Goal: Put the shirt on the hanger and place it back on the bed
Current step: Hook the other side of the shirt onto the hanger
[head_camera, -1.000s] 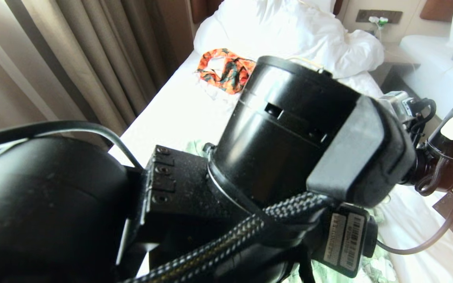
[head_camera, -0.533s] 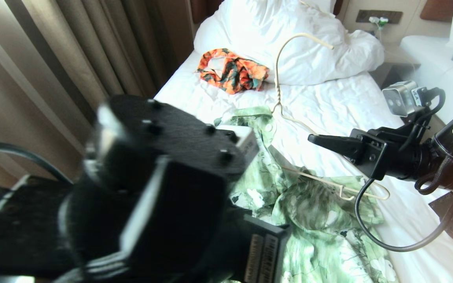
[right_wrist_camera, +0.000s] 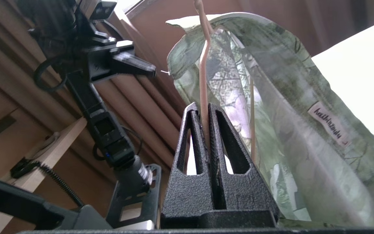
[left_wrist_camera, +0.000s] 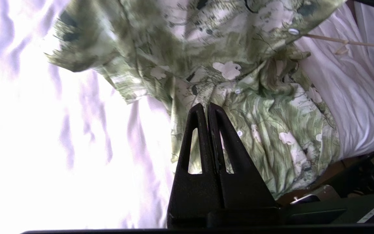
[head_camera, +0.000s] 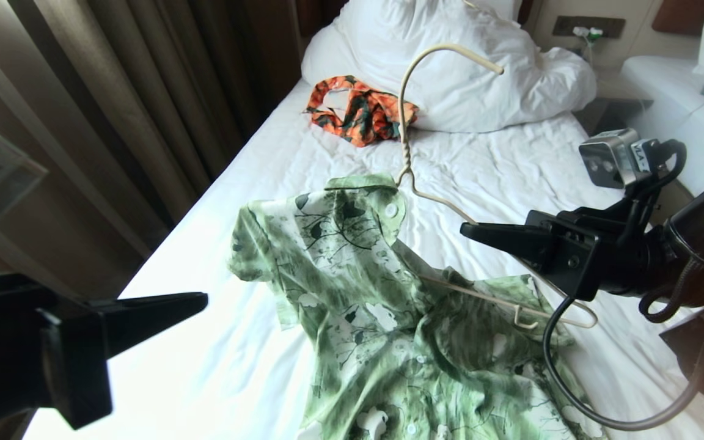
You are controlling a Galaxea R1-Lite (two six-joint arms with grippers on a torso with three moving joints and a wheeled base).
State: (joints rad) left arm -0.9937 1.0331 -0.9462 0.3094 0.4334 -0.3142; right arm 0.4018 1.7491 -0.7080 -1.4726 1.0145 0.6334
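The right tool [head_camera: 471,230] is pinched tight on the hanger [head_camera: 405,156], lifting it over the bed [head_camera: 217,366]. The shirt [head_camera: 352,287] hangs on one side only. The left tool [head_camera: 196,300] is shut with nothing in it. Next, pull the loose shoulder over the bare wire end. The wire under the cloth is hidden.

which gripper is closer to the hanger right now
Right. The right gripper is clamped on the hanger wire; the left gripper, shut and empty, sits off beyond the shirt.
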